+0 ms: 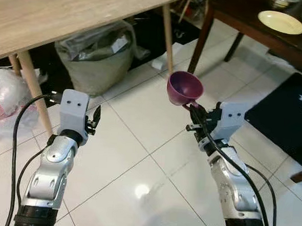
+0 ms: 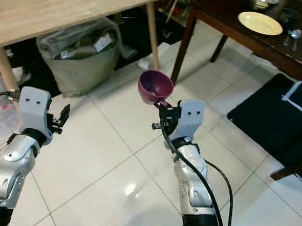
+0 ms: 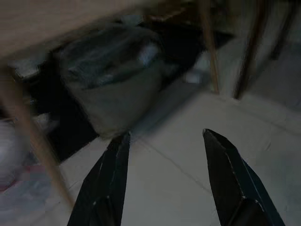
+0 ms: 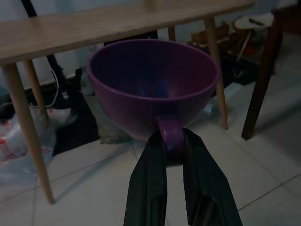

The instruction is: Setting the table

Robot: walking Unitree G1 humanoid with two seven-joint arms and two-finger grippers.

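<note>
The right gripper (image 4: 174,153) clasped a purple cup (image 1: 184,88) by its handle above the tiled floor (image 1: 133,158); the left gripper (image 3: 164,141) hung released, fingers apart.

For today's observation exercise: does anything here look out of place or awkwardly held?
The purple cup is pinched only by its handle in the right gripper and tilts over the tiled floor, away from both tables. The left gripper is open and holds nothing.

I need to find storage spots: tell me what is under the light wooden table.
Under the light wooden table sit a grey-green bag with clear plastic on top and a white plastic bag beside its leg. Farther back is dark shadow, hidden by the tabletop.
</note>
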